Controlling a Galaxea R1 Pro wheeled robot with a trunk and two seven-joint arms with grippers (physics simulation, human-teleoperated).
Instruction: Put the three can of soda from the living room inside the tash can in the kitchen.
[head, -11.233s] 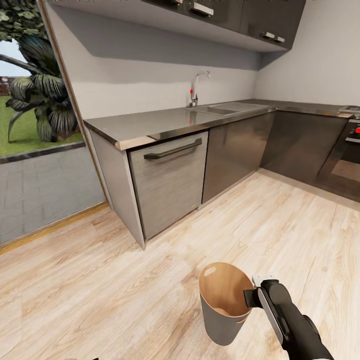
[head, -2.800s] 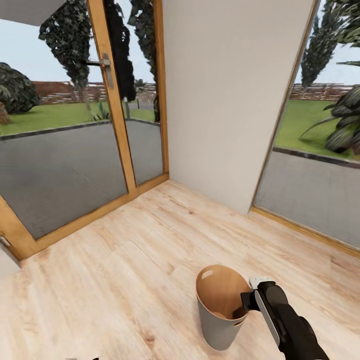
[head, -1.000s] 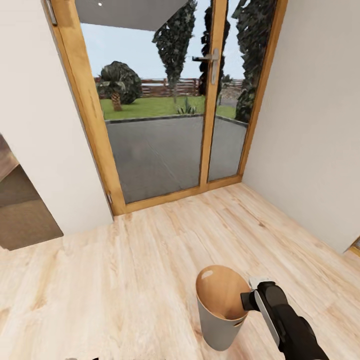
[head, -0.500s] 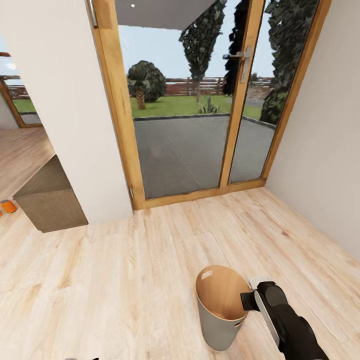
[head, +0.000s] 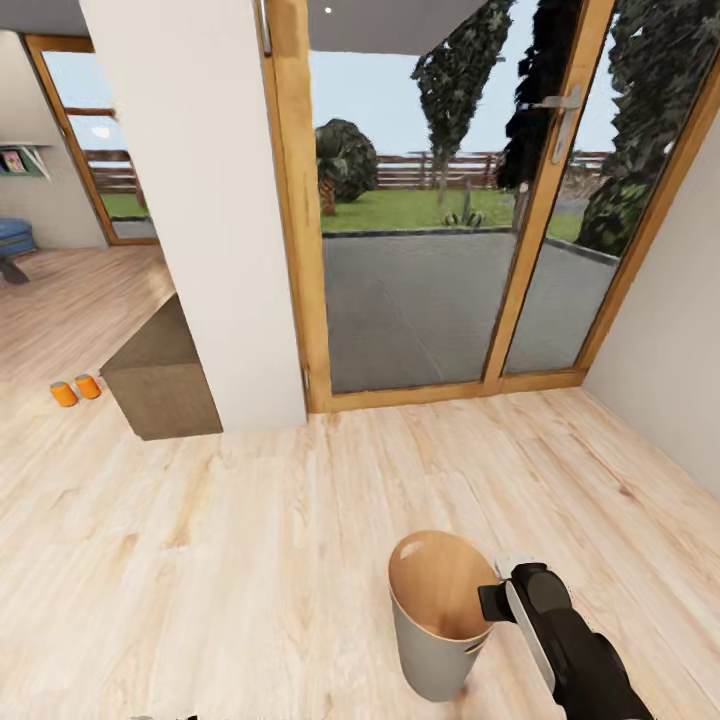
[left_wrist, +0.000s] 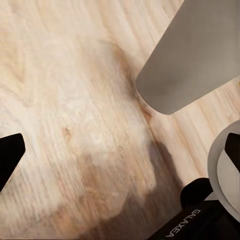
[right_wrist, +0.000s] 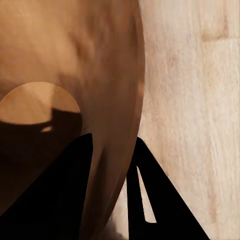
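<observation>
My right gripper (head: 492, 600) is clamped on the trash can's (head: 430, 650) rim, one finger (right_wrist: 60, 190) inside, one outside. My left gripper (left_wrist: 120, 150) hangs spread over the plank floor (head: 230, 560). Far ahead-left, two orange soda cans (head: 76, 390) stand beside a low brown block (head: 165, 385).

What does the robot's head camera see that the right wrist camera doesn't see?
Head view alone: two orange cans far off on the floor, a glass door with garden behind, a white wall, and the bin's grey outside. Right wrist view alone: a close look down the bin's brown inside to its round bottom, with one dark finger inside the wall and one outside. Both share: the bin, the right end effector shut on its rim, and the wood floor.
</observation>
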